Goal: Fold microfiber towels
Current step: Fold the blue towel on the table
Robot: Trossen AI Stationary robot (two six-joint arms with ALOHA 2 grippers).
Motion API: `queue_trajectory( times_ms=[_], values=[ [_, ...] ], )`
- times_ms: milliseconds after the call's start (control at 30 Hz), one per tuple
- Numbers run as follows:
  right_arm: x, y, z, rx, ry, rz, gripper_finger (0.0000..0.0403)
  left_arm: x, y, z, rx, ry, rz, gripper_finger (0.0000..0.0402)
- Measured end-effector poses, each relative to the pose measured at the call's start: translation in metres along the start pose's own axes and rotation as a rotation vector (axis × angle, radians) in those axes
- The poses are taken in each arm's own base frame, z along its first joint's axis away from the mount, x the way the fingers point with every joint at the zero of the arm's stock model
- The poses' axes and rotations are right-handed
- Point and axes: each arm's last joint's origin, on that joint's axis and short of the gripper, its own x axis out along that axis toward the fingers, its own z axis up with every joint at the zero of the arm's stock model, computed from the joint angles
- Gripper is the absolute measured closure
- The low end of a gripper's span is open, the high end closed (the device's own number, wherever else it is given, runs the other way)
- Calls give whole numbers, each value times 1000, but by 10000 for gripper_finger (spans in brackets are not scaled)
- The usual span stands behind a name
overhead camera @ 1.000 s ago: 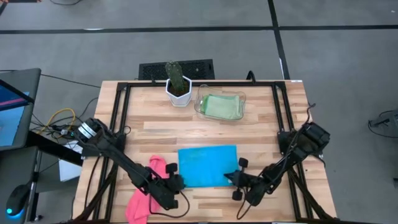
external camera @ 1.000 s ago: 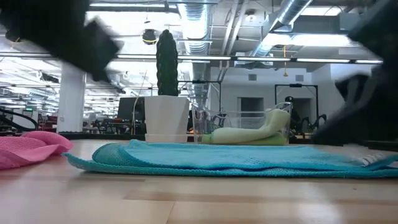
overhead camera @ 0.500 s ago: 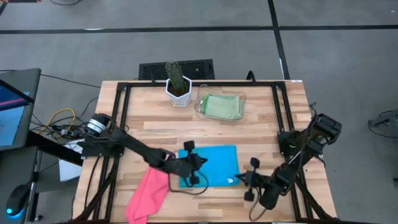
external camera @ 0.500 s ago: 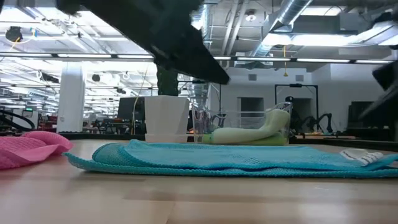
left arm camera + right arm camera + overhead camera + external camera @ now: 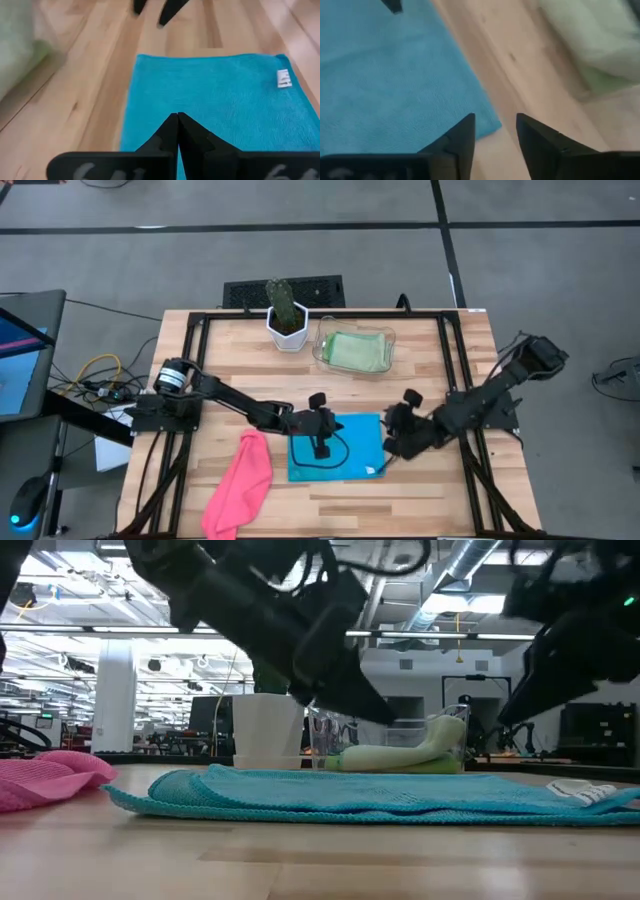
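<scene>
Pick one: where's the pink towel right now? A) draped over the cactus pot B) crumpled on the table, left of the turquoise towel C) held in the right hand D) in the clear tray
B: the pink towel lies bunched on the table to the left of the flat turquoise towel; no hand holds it, and the clear tray holds a light green towel instead.

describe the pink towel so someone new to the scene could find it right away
On the wooden table, look to the near edge on the left arm's side. The pink towel lies there in a crumpled strip, beside the flat turquoise towel. It is the only pink cloth and the only one unfolded.
</scene>
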Motion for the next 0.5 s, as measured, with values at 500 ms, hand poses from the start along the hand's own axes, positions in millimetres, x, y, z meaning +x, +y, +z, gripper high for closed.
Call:
queue_trajectory(
  times_ms=[500],
  values=[
    [41, -31, 6, -28, 105, 165, 222, 32, 15, -37, -22, 97, 5, 401]
  ],
)
